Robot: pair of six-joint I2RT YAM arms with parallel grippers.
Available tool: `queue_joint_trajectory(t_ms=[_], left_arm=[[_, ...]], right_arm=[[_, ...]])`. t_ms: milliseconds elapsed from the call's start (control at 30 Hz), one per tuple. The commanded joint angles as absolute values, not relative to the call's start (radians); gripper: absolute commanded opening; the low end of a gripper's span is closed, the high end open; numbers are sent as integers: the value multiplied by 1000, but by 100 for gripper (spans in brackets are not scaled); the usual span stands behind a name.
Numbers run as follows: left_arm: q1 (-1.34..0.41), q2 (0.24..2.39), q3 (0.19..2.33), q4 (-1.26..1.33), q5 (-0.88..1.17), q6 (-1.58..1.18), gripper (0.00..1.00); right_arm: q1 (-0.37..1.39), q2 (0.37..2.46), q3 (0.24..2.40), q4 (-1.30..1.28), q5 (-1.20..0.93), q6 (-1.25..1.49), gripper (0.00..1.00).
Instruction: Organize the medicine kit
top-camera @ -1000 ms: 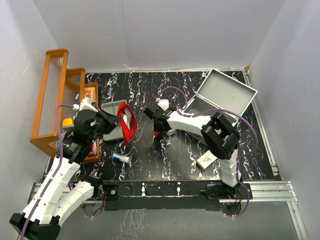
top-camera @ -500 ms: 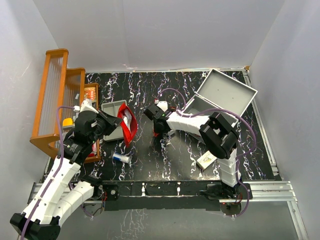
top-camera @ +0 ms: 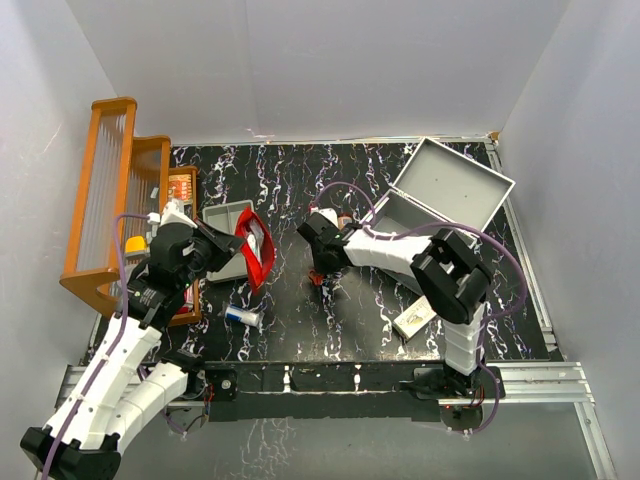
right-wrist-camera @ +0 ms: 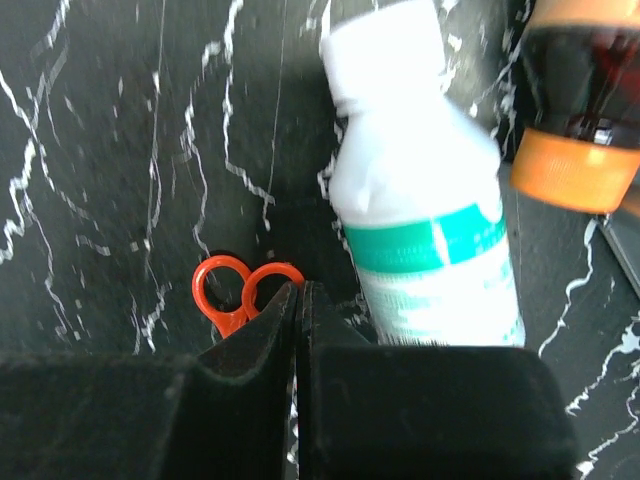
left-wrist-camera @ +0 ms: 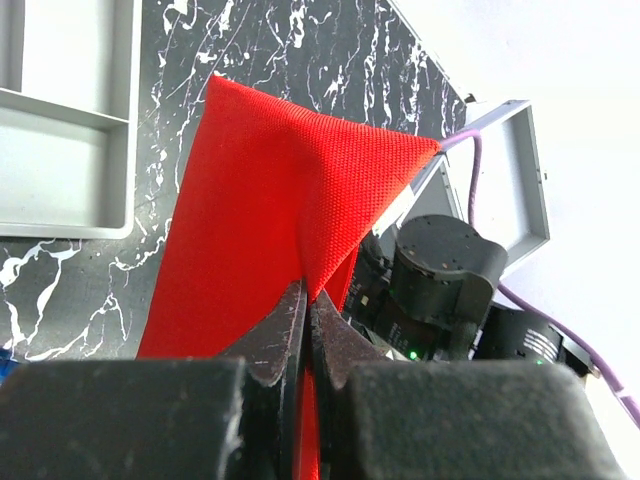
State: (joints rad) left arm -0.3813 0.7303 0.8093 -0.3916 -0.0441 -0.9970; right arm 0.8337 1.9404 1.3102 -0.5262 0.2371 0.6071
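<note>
The medicine kit stands open at the back right, lid raised; its grey edge also shows in the left wrist view. My left gripper is shut on a fold of the red pouch and holds it beside the small grey tray. My right gripper is shut, tips low over the table near the middle. Orange-handled scissors lie just left of its tips, blades hidden under the left finger. A white bottle with a teal label lies just to the right.
An amber bottle with an orange cap lies beyond the white bottle. A wooden rack stands at the left edge. A blue-and-white tube lies near the front left, and a small box at the front right.
My right gripper has moved a little toward the near side, over the scissors. The left arm and red pouch have not moved.
</note>
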Motion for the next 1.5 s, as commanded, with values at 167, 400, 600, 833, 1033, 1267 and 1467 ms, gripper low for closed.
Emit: queue_joint_trajectory(t_ms=[167,400,600,833,1033,1267,1467], left_arm=[[-377,747,774,-323,0,-995,0],[-376,825,737,-211,150,-994,0],[-376,889,688,-99,255,-1024,0],[-376,865,643,-111,178,-1042,0],[-376,847,599,-102,169,-1064,0],[-376,839,576,-102,174,-1069,0],[-376,833,565,-104,169,-1067,0]], right_arm=[[839,1788,1132,-434,112,444,0],[845,1693,1061,-424,109,439,0],[857,1660,1064,-458,131,518,11],[881,1659,1135,-530,166,603,13],[896,1724,1192,-561,189,667,20],[909,1801,1230,-604,230,692,21],[910,1853,1235,-615,227,688,22]])
